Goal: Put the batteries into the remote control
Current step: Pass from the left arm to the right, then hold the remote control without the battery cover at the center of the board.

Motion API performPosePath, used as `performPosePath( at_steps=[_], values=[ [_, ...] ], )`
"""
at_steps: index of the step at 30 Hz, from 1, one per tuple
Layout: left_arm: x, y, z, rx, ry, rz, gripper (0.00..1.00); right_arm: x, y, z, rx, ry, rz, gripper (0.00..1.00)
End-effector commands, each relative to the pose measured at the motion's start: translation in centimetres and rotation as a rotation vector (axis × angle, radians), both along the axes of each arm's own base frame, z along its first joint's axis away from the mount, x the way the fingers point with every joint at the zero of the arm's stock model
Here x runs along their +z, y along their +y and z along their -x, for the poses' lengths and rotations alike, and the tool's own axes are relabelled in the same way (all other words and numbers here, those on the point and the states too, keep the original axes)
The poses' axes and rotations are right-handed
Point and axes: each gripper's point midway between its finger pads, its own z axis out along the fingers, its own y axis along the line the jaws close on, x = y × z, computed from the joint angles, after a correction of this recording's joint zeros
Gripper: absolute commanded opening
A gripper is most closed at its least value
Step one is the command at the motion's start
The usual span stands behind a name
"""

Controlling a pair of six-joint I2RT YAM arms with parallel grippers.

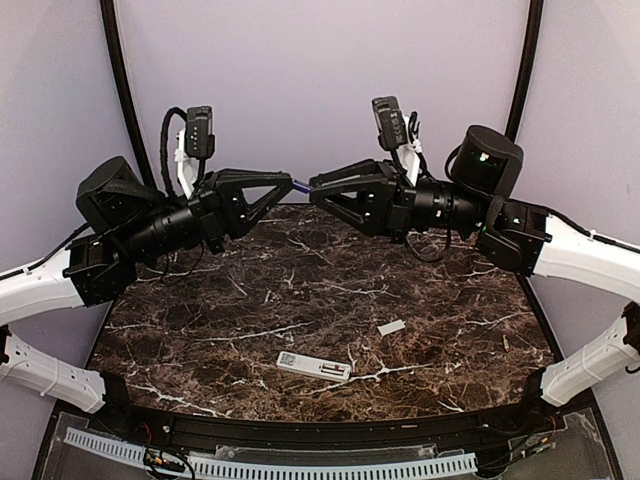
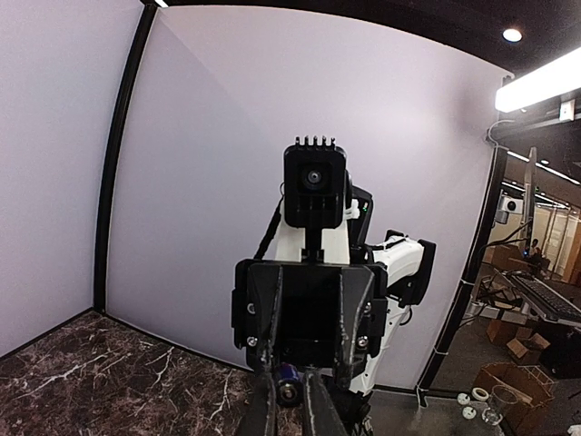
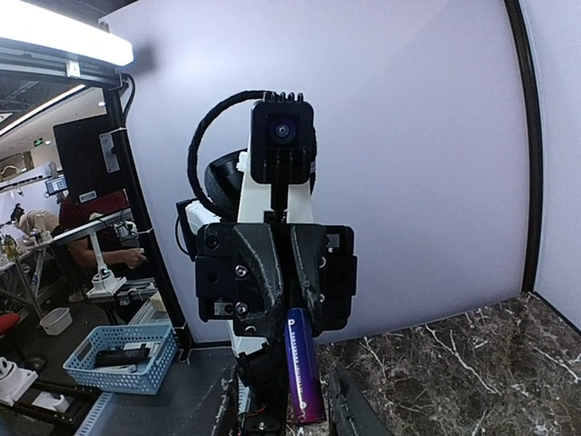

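Both arms are raised high over the table, fingertips meeting. My left gripper (image 1: 292, 184) is shut on one end of a slim bluish-purple battery (image 1: 301, 185), which shows end-on in the left wrist view (image 2: 289, 387). My right gripper (image 1: 316, 189) faces it with its jaws spread around the battery's free end. In the right wrist view the battery (image 3: 303, 372) lies between my spread fingers (image 3: 349, 411), with a gap on its left side. The white remote control (image 1: 313, 366) lies flat on the marble table near the front edge, far below both grippers.
A small white flat piece (image 1: 391, 327) lies on the dark marble table (image 1: 200, 300) to the right of the remote and behind it. Pale walls enclose the back and sides. A perforated rail runs along the near edge.
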Motion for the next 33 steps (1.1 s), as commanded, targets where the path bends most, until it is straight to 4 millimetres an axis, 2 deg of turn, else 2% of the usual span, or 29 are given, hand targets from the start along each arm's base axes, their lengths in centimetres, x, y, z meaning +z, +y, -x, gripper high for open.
performPosePath(
  at_steps=[1, 5, 14, 20, 21, 22, 23, 24, 25, 26, 27, 29, 33],
  values=[
    [0.4, 0.4, 0.2, 0.000, -0.016, 0.023, 0.00, 0.4, 0.4, 0.2, 0.014, -0.016, -0.004, 0.31],
    [0.4, 0.4, 0.2, -0.002, -0.015, 0.023, 0.00, 0.5, 0.3, 0.3, 0.014, -0.023, -0.007, 0.29],
    [-0.3, 0.3, 0.0, 0.010, -0.004, 0.005, 0.00, 1.0, 0.0, 0.6, 0.022, -0.039, -0.025, 0.00],
    [-1.5, 0.7, -0.4, 0.050, 0.003, -0.032, 0.01, 0.3, -0.1, -0.1, -0.008, -0.006, 0.019, 0.00],
    [-1.6, 1.0, -0.6, 0.074, -0.014, -0.045, 0.18, 0.0, -0.1, -0.4, -0.026, 0.006, 0.039, 0.00],
    [-2.4, 1.0, -0.8, 0.087, -0.012, -0.081, 0.30, -0.3, -0.3, -0.8, -0.046, 0.021, 0.061, 0.00],
    [-2.5, 1.4, -1.0, 0.117, -0.049, -0.106, 0.54, -0.8, -0.5, -1.1, -0.067, 0.035, 0.087, 0.00],
    [-3.9, 1.5, -1.1, 0.131, -0.052, -0.167, 0.63, -1.4, -0.8, -1.5, -0.089, 0.055, 0.116, 0.00],
    [-4.1, 2.0, -1.2, 0.161, -0.120, -0.207, 0.73, -2.0, -1.2, -1.9, -0.110, 0.074, 0.145, 0.00],
    [-5.8, 2.1, -1.3, 0.172, -0.119, -0.282, 0.76, -2.7, -1.7, -2.4, -0.137, 0.100, 0.178, 0.00],
    [-6.5, 2.5, -1.7, 0.210, -0.199, -0.346, 0.79, -3.6, -2.2, -2.8, -0.160, 0.126, 0.212, 0.00],
    [-9.8, 2.9, -2.3, 0.237, -0.263, -0.522, 0.80, -5.7, -3.2, -3.4, -0.197, 0.195, 0.279, 0.00],
    [-19.2, 3.6, -2.5, 0.164, -0.377, -0.904, 0.81, -10.1, -4.6, -4.6, -0.268, 0.334, 0.374, 0.00]
  ],
)
